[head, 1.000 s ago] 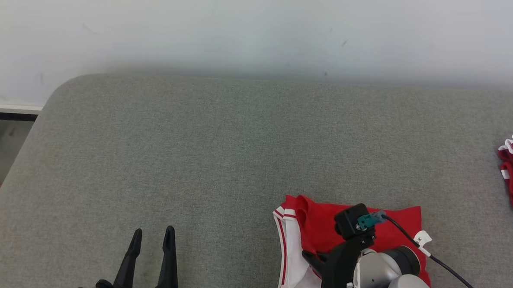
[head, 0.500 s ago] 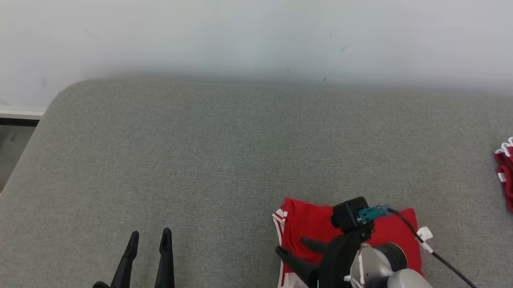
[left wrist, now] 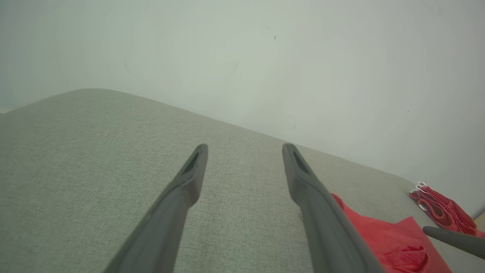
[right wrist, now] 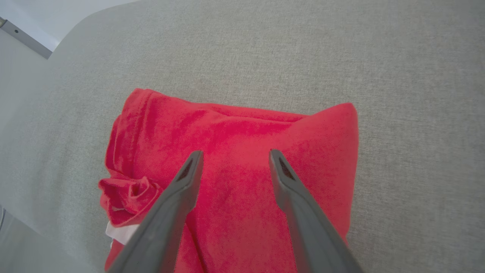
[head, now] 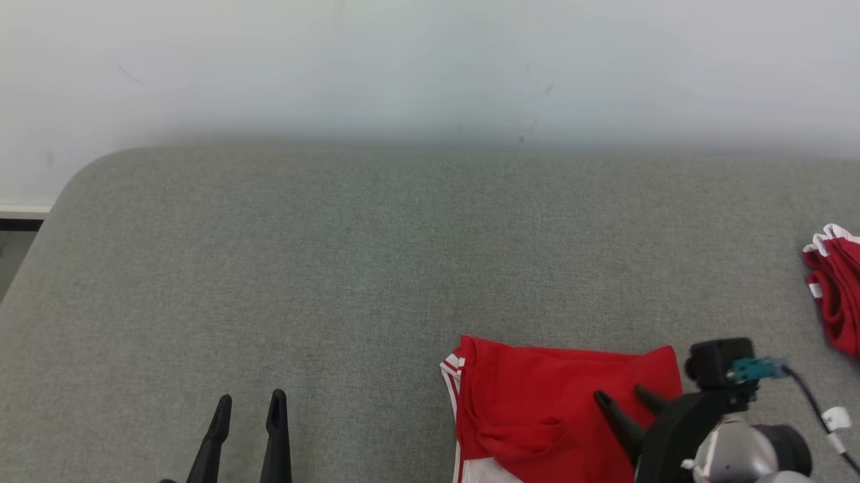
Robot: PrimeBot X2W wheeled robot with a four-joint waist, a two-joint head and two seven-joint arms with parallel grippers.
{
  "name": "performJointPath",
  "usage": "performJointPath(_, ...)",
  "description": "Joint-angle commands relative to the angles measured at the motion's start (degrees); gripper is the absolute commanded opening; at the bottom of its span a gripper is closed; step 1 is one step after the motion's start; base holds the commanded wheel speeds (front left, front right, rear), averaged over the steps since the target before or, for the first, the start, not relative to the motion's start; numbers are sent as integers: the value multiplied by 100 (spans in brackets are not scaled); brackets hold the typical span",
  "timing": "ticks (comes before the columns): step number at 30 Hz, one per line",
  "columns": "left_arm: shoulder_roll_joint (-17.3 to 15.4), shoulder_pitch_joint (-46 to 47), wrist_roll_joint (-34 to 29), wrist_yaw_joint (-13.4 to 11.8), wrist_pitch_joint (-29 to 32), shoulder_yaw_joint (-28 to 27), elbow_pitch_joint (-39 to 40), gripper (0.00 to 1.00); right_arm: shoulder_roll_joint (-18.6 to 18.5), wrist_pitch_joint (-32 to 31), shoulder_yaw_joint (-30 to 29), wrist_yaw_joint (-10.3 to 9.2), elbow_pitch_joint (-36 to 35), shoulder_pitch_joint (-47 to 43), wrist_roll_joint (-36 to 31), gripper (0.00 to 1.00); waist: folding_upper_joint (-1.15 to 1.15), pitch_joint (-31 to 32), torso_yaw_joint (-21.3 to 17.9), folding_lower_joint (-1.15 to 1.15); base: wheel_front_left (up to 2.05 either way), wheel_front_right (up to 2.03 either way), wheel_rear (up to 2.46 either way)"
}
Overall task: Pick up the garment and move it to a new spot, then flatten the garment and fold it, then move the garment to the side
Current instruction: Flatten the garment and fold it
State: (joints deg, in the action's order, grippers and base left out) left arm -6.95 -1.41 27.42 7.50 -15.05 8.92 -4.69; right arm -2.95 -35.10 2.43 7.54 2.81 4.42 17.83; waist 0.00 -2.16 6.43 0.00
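Garment: a red garment (head: 553, 403) is seen folded into a rough rectangle and laid flat on the grey cushion (head: 315, 275)
Garment position: it is placed near the front edge of the cushion, to the right of the middle in the head view, well apart from the wall (head: 421, 46)
Garment detail: white trim with red stripes is shown along its left edge, a white patch is exposed at its near left corner, and a small bunched fold is seen on its left part
Right gripper: the right gripper (head: 619, 391) is held over the right part of the garment with its two dark fingers spread apart; nothing is clamped between them, and red fabric is seen through the gap in the right wrist view
Right gripper contact: whether the fingertips are pressed against the fabric cannot be told
Left gripper: the left gripper (head: 250, 397) is held over bare cushion to the left of the garment, its fingers parted and nothing held between them
Other cloth: a second red cloth pile (head: 850, 296) with white trim is laid at the far right of the cushion, well apart from the garment
Cable: a dark cable (head: 807, 399) with a white tag (head: 833, 420) is run from the right wrist
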Motion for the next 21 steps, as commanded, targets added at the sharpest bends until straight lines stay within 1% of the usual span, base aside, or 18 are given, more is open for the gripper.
performJointPath(1, 12, -11, 3, -3, -15, -14, 12, 100, 11, 48, 29, -10, 5, -22, 3, 0, 0, -28, -19, 0, 0, 0, 0)
performJointPath(8, 17, 156, -18, -3, -15, 34, -34, 100, 6, 396, 683, -10, 822, 36, -263, 0, 0, -135, -3, 0, 0, 0, 0)
performJointPath(11, 27, 169, 10, -3, -15, 30, -75, 100, 5, 436, 1070, -10, 1072, 130, -194, 0, 0, -156, 36, 0, 0, 0, 0)
performJointPath(14, 30, 198, 32, -3, -15, 22, -96, 100, 8, 387, 1559, -10, 1150, 147, -45, 0, 0, -155, 67, 0, 0, 0, 0)
performJointPath(20, 37, 212, 51, -3, -15, -11, -122, 100, 4, 71, 2533, -10, 1055, 140, 215, 0, 0, -136, 96, 0, 0, 0, 0)
performJointPath(21, 45, 207, 60, -3, -15, -18, -124, 100, 3, -14, 2825, -10, 1039, 151, 327, 0, 0, -130, 93, 0, 0, 0, 0)
